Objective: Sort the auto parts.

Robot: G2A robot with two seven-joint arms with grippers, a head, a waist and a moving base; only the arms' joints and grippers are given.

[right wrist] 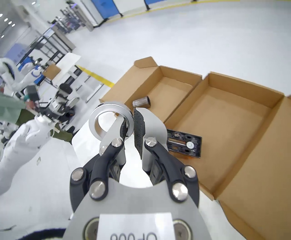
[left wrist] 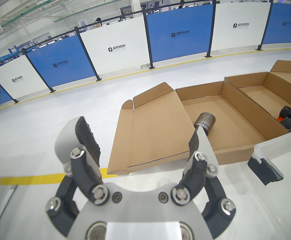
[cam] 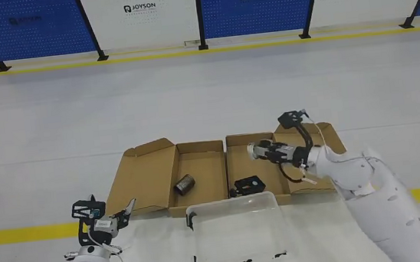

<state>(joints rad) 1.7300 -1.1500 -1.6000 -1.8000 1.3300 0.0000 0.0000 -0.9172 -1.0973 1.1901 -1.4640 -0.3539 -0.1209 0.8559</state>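
Hands first: nearest me, my left hand [left wrist: 139,127] hangs open and empty near the clear bin [cam: 229,200]. Beyond, the cylinder [cam: 184,184] lies in the left box [cam: 202,170], the black part [cam: 247,184] in the right box [cam: 241,166]. Over that box my right hand [right wrist: 130,123] pinches the silver ring [right wrist: 113,106] by its rim only; it could swivel, slip and drop into the wrong box.

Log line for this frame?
right gripper: shut on ring | left gripper: open | cylinder: left box | black part: right box
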